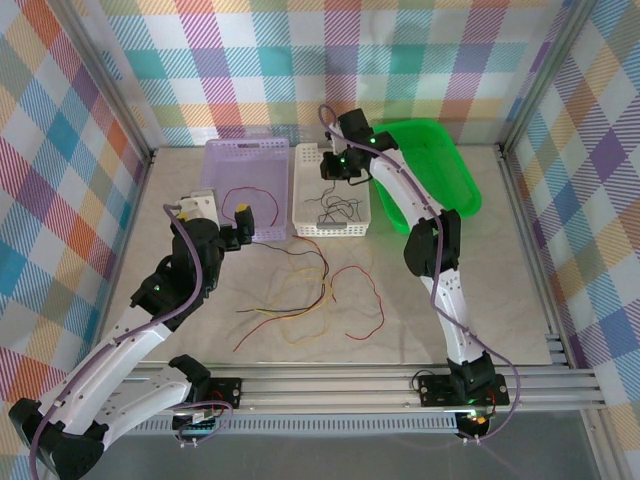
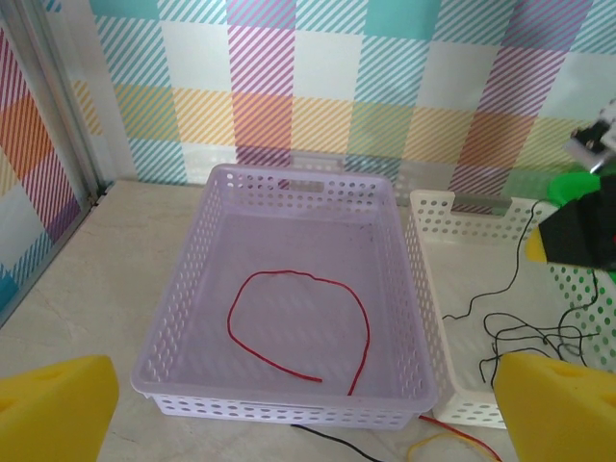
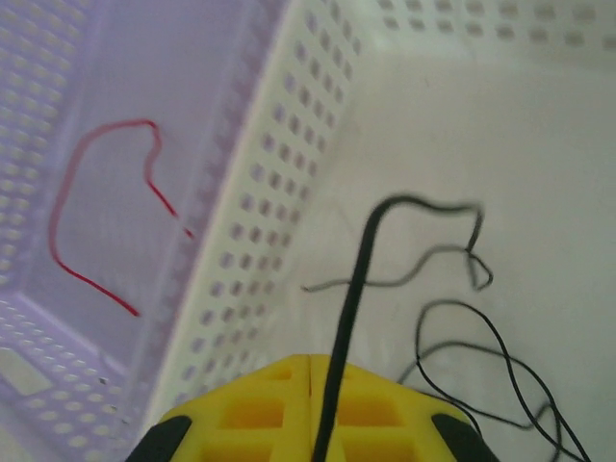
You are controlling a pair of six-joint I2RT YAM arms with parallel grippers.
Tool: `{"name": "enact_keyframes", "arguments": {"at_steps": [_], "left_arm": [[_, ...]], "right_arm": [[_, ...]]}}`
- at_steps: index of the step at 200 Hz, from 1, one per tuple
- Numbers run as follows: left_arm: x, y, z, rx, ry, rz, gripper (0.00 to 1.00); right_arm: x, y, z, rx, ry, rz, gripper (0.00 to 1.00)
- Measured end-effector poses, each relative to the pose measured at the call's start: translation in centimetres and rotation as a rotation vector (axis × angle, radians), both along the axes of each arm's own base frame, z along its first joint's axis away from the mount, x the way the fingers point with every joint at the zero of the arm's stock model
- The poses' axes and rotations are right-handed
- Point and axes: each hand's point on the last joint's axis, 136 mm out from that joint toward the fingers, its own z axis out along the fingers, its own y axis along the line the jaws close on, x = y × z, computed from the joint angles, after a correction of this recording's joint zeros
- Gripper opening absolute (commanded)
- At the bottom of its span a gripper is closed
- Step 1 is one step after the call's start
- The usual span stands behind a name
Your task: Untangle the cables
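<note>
- Top view: the right end effector (image 1: 335, 165) hangs over the far end of the white basket (image 1: 330, 232), at 12 o'clock from the loose cables (image 1: 310, 295). These lie crossed on the tabletop (image 1: 480, 280), red, orange-yellow and black. The left end effector (image 1: 215, 212) hovers at their 10 o'clock, by the near wall of the lilac basket (image 1: 245, 145).
- Left wrist view: the left end effector (image 2: 306, 423) stands wide and empty. One red cable (image 2: 289, 274) lies alone in the lilac basket (image 2: 192, 279). The black strands (image 2: 529, 337) lie in the white basket (image 2: 428, 207) at 3 o'clock.
- Right wrist view: the right end effector (image 3: 310, 385) is pinched on a black cable (image 3: 361, 260) above the white basket (image 3: 279, 192). The step in hand appears to be depositing it. Lower until the slack rests on the basket floor, then open. Aim toward 12 o'clock, clear of the black strands (image 3: 481, 337) at 4 o'clock, to avoid re-knotting.
</note>
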Motion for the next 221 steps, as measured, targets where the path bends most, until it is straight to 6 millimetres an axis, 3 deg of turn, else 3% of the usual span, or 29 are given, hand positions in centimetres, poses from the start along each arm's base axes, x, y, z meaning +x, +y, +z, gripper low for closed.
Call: {"name": "enact_keyframes", "arguments": {"at_steps": [23,54,82,109,142,173,193,221], "left_arm": [[0.1,-0.1,-0.2,0.003,0.005,-0.001,1.00],[0.3,-0.3,-0.6,0.010,0.018,-0.004,1.00],[0.4,-0.5,-0.8,0.012,0.025,-0.010,1.00],[0.5,-0.5,-0.9,0.014,0.028,-0.010,1.00],[0.6,-0.6,-1.1,0.018,0.033,-0.011,1.00],[0.7,-0.6,-1.1,0.019,0.036,-0.011,1.00],[0.7,-0.7,-1.2,0.017,0.037,-0.017,1.00],[0.7,-0.8,-1.2,0.016,0.038,-0.022,1.00]], "right_arm": [[-0.5,-0.9,-1.1,-0.050,0.036,-0.020,0.19],[-0.6,-1.6,-1.1,-0.083,0.037,-0.035,0.28],[-0.8,-2.1,-0.9,-0.110,0.037,-0.045,0.43],[-1.2,-2.8,1.7,-0.117,0.001,-0.062,0.53],[-2.3,-3.8,7.3,-0.097,-0.077,-0.081,0.60],[-6.1,-5.6,10.1,-0.102,-0.099,-0.084,0.67],[-9.6,-6.7,9.5,-0.118,-0.093,-0.073,0.69],[-14.2,-8.6,6.9,-0.144,-0.067,-0.064,0.71]]}}
